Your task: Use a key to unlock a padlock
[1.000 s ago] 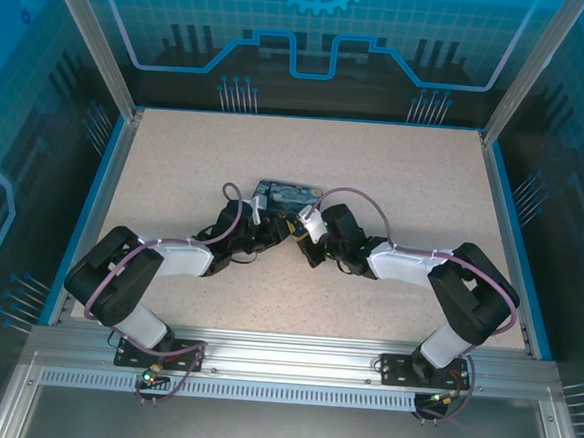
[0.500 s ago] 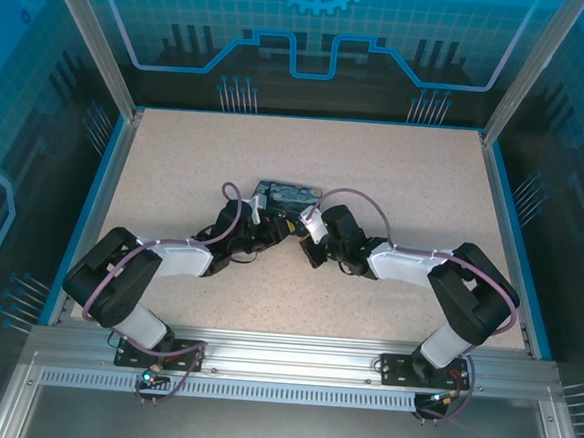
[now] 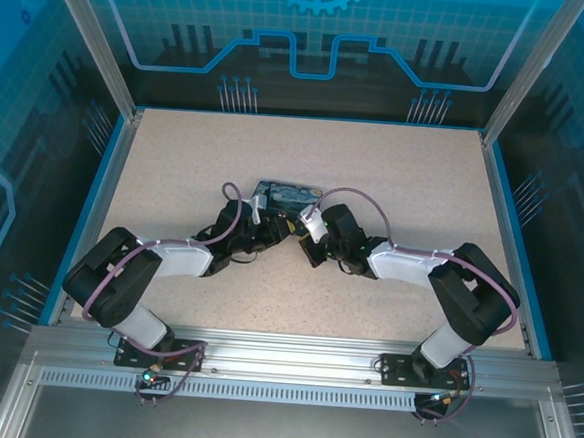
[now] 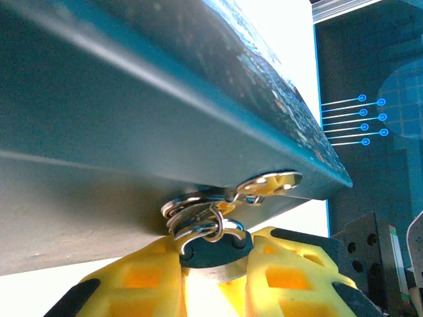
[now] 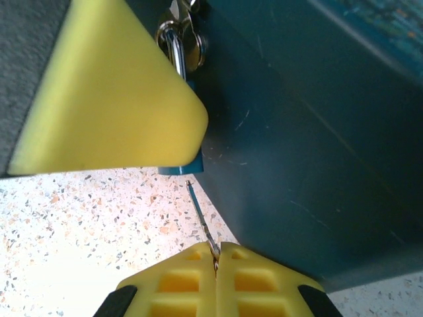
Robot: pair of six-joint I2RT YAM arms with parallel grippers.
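2 tools meet at the painted box [image 3: 284, 191]: left tool [image 4: 215, 254] clamps the padlock [image 4: 210, 245], its finger [image 5: 99, 86] screening it; right tool [image 5: 215, 255] pinches the key [image 5: 199, 212].

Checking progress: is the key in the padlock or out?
Out, it seems: the right hand pinches the key, its tip just short of the padlock.

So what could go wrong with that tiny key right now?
The thin key is pinched only at its end by the right claw, so it might tilt or slip when pushed. Its tip isn't in the padlock yet and could miss the keyhole, which I can't see. The padlock might twist in the left claw.
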